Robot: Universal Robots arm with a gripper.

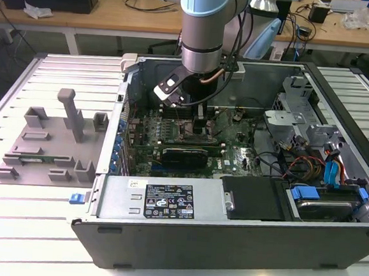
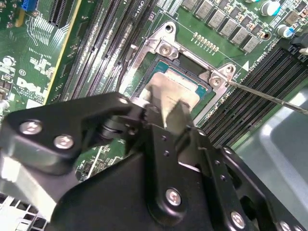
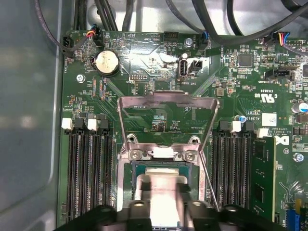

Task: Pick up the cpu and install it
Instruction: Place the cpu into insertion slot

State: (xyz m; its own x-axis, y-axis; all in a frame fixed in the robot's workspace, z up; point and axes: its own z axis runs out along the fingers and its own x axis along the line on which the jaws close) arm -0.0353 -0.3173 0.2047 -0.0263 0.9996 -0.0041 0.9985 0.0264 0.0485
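The gripper (image 2: 167,108), fingers (image 2: 159,98) narrowed, is closing on the flat silver-topped square cpu (image 2: 187,84) in the open metal-framed socket (image 3: 126,159); seating is probably demanding level alignment.

Grey arm (image 1: 203,43), black claw (image 2: 168,108), perhaps copper cable (image 1: 211,78)

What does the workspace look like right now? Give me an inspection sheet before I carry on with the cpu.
Surface: slatted metal table with an open computer case on it.
Job's things: cpu within the socket frame; load plate raised.
Clutter: grey fixture tray at the exterior view's left of the case.
Grippers: gripper down inside the case, at the cpu.
Cables: black bundle inside the case; coloured wires at the exterior view's right.
Surroundings: wooden benches behind.
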